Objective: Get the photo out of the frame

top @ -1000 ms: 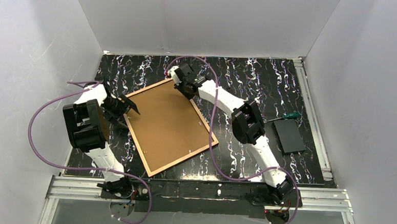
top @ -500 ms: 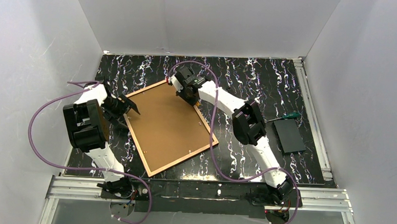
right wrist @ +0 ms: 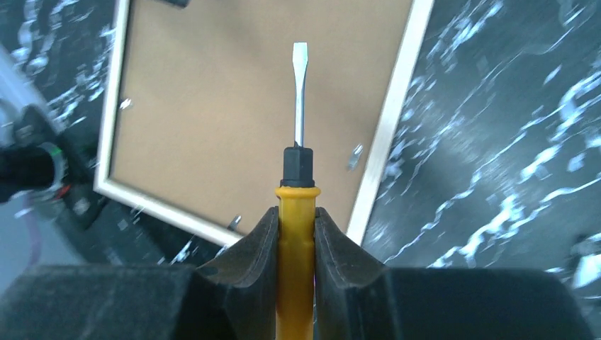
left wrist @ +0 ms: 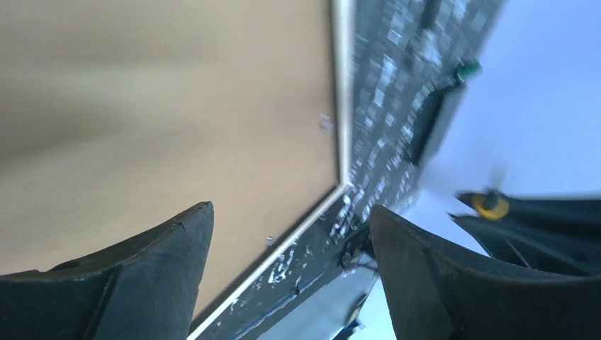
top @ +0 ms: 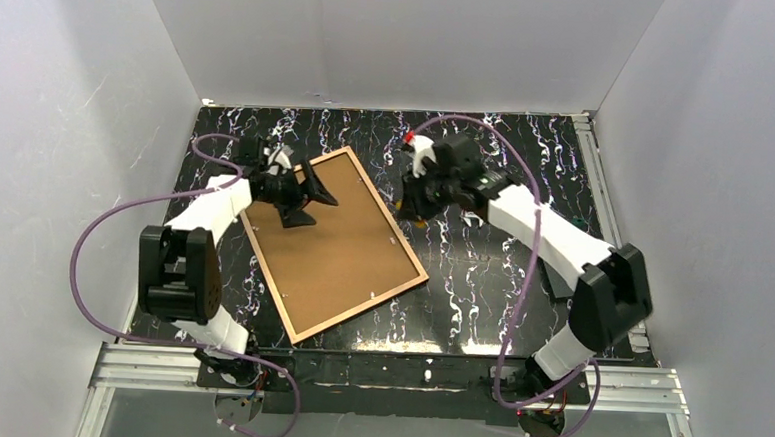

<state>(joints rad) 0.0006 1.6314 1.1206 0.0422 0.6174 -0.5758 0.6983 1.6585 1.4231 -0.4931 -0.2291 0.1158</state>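
So the frame (top: 363,307) is lying face down on the black marbled surface (top: 480,283), turned at an angle. The photo (top: 337,246) is still sitting inside it, so all you see of it is the brown board back with the frame's pale edge around it. There are a few little metal tabs (right wrist: 354,156) along the inside of that edge.

The right hand (top: 420,195) is just off the frame's right side, about midway along it. It's clenched on a yellow-handled screwdriver (right wrist: 298,166), and the flat blade points in over the brown back. From the wrist camera I can't tell if the tip is touching the board or is just above it.

The left hand (top: 305,196) is over the far left part of the frame, above the brown back, with its fingers (left wrist: 142,269) spread wide and nothing between them. That wrist view is pretty blurry, so I can't tell whether it's resting on the board
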